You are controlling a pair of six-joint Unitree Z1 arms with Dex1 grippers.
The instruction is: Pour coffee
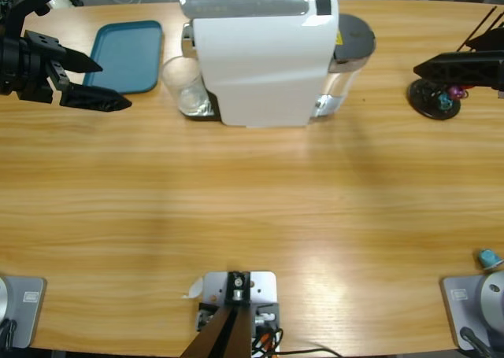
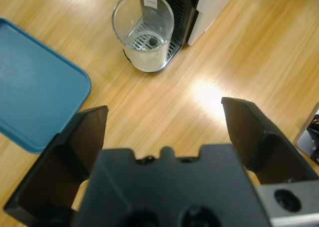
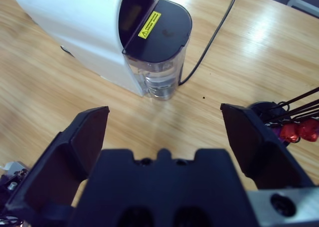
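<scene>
Two hands agape, left hand (image 2: 164, 132) facing glass (image 2: 143, 31), well apart

You've got almost no legible text here: the only sign is a yellow warning sticker (image 3: 149, 25) on the dark lid of the water tank (image 3: 159, 62) at the back of the white coffee machine (image 3: 75, 27), with a small triangle symbol and lines of print you can't make out. You'll also spot a small white label (image 2: 151, 3) on the machine's black front behind the glass (image 2: 143, 32), but its print can't be read either.
</scene>
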